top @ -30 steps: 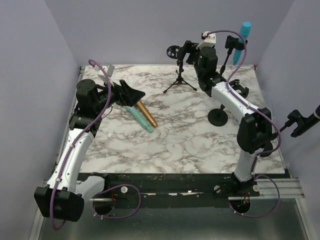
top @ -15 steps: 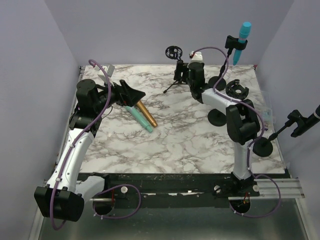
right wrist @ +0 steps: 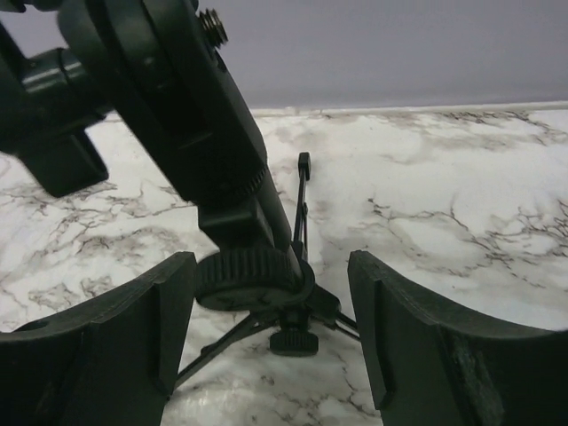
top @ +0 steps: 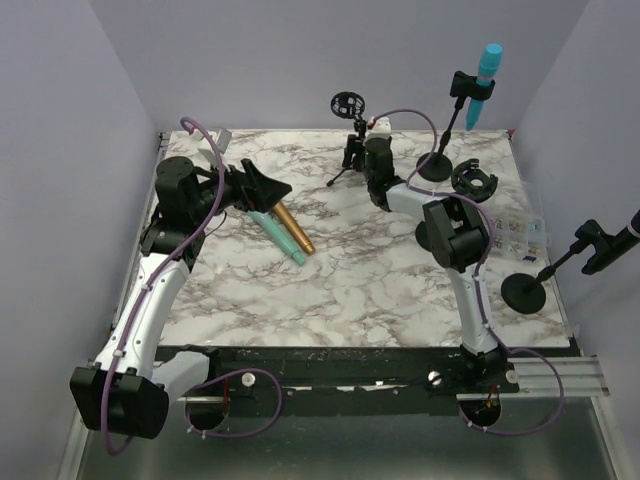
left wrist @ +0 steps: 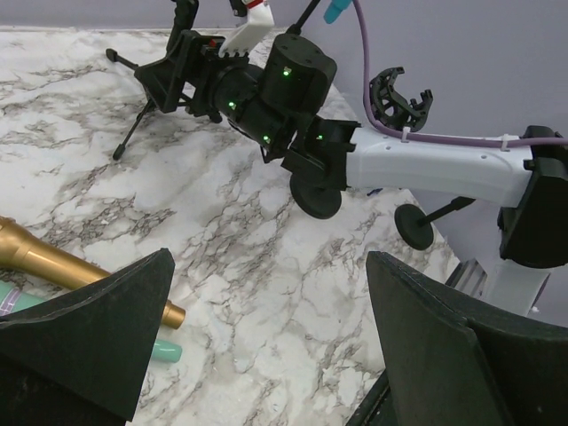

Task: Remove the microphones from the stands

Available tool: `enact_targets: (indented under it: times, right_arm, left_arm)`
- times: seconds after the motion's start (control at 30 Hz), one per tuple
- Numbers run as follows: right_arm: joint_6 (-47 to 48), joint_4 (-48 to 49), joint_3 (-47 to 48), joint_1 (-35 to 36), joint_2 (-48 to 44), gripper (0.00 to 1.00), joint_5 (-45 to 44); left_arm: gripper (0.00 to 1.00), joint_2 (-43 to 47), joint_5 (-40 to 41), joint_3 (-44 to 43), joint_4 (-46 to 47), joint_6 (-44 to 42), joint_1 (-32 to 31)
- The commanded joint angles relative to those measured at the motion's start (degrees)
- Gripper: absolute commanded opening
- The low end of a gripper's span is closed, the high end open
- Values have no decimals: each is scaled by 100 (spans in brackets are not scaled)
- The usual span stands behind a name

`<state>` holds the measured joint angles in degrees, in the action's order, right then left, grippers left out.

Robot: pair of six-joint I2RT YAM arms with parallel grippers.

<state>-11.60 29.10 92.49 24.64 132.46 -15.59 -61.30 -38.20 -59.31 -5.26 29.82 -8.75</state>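
A blue microphone [top: 488, 62] stands upright in the clip of a round-base stand [top: 433, 168] at the back right; its tip shows in the left wrist view [left wrist: 335, 9]. My right gripper [top: 355, 152] is open, its fingers either side of the column of a small tripod stand [top: 345, 172] with an empty shock mount [top: 347, 103]. In the right wrist view the gripper [right wrist: 271, 337] straddles the stand's knurled collar [right wrist: 253, 277] without touching it. My left gripper [top: 262, 190] is open and empty above a gold microphone [top: 293, 230] and a teal microphone [top: 285, 242] lying on the table.
An empty clip stand [top: 472, 180] stands right of the right arm. Another stand [top: 600, 245] with a round base [top: 523, 292], holding a black microphone, is at the right edge. A clear box [top: 522, 232] lies there too. The left wrist view shows the right arm [left wrist: 426, 164] and gold microphone [left wrist: 62, 266].
My right arm has swung left and down, from high near the blue microphone's stand to the tripod stand's column. The left arm has not moved.
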Motion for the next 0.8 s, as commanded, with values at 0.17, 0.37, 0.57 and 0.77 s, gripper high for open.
enact_targets:
  times: [0.17, 0.37, 0.57, 0.77]
  right_arm:
    - [-48, 271, 1274, 4, 1067, 60, 95]
    - [56, 71, 2232, 260, 1738, 56, 192]
    - [-15, -22, 3015, 534, 2254, 56, 78]
    - [3, -341, 4093, 751, 2811, 65, 141]
  left_arm:
    - [93, -144, -165, -11, 95, -34, -12]
    - [93, -207, -179, -19, 95, -29, 5]
    - [93, -260, -209, -24, 104, -12, 40]
    - [93, -260, -186, -11, 113, -11, 40]
